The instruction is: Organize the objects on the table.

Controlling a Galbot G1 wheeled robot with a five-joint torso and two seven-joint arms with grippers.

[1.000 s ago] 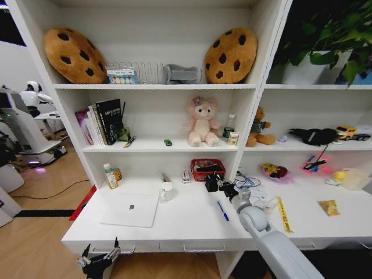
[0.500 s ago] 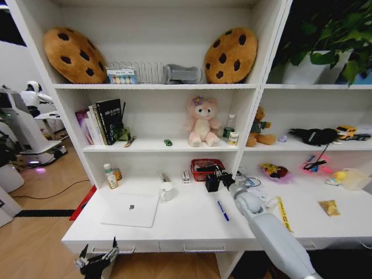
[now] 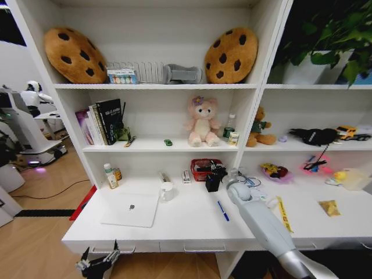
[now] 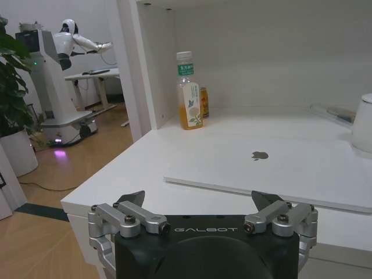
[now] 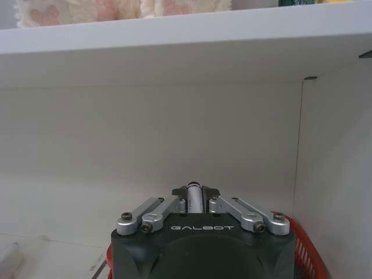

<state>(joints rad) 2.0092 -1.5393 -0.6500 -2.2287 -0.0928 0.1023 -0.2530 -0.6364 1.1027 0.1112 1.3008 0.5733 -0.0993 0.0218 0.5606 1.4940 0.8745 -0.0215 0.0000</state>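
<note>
The silver laptop (image 3: 131, 209) (image 4: 273, 168) lies shut on the left of the white table (image 3: 186, 224). A blue pen (image 3: 222, 210) and a yellow measuring strip (image 3: 283, 214) lie to its right. The green-labelled bottle (image 3: 109, 176) (image 4: 189, 96) stands at the back left. A tiny green toy car (image 3: 167, 142) sits on the shelf above. My right gripper (image 3: 214, 176) (image 5: 195, 195) hangs over the red basket (image 3: 203, 168), shut on a slim silver pen (image 5: 194, 203) that points at the back wall. My left gripper (image 3: 99, 264) (image 4: 199, 200) waits open, low in front of the table's left corner.
A white mug (image 3: 167, 190) stands behind the laptop. The shelf board (image 5: 174, 35) runs close above my right gripper, with a pink plush bear (image 3: 201, 122) on it. Books (image 3: 103, 121) and cookie cushions (image 3: 231, 55) fill the upper shelves. Another robot (image 4: 55, 70) stands far left.
My right gripper has moved back from the table's middle to above the red basket, still holding the pen. The left arm has stayed put.
</note>
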